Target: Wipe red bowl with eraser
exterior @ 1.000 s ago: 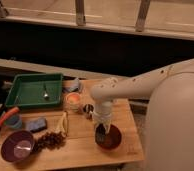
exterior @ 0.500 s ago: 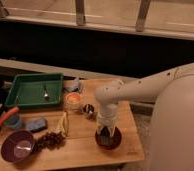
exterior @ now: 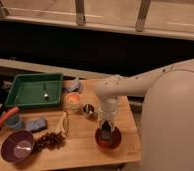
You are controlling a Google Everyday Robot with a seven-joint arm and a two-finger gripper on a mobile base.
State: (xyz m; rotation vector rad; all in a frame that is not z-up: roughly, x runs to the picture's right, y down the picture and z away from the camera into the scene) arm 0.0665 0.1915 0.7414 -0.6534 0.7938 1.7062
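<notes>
The red bowl (exterior: 109,140) sits near the table's front right corner. My gripper (exterior: 107,131) points straight down into it from the white arm (exterior: 140,87) that reaches in from the right. The gripper is shut on a small dark block, the eraser (exterior: 107,134), which rests inside the bowl against its shiny inside. The arm's wrist hides the far rim of the bowl.
A green tray (exterior: 32,90) with a spoon stands at the back left. A purple bowl (exterior: 17,146), a blue-grey pad (exterior: 36,124), dark grapes (exterior: 50,141), a banana (exterior: 64,123), an orange-filled cup (exterior: 72,101) and a small dark cup (exterior: 88,110) lie on the wooden table (exterior: 80,150).
The gripper has shifted a little inside the red bowl, toward its far side, with the eraser still in it. Everything else on the table stays put.
</notes>
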